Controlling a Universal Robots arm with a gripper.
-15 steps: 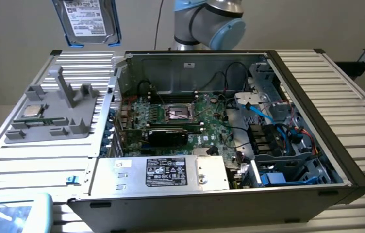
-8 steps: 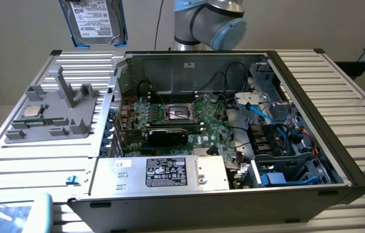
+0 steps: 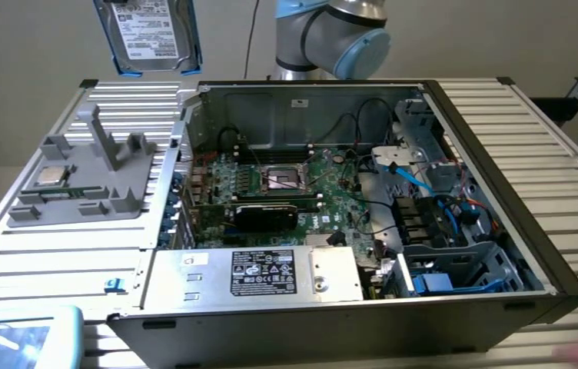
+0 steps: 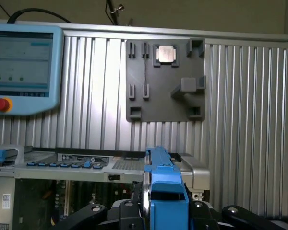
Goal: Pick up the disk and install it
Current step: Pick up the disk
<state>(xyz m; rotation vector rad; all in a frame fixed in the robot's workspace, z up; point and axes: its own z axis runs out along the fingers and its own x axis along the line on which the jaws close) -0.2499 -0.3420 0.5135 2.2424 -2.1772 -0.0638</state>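
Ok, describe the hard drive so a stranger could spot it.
Find the open black computer case. High in the air toward the exterior view's left hangs the flat silver-grey hard drive. Its bright blue frame and white label set it apart.

The disk has a dull silver metal face with a white paper label, framed in bright blue plastic with a slight sheen. The table is ribbed pale metal, lightly reflective. The holder is matt grey plastic, and the chip has a shiny metal top. The computer case is dull grey sheet metal inside.
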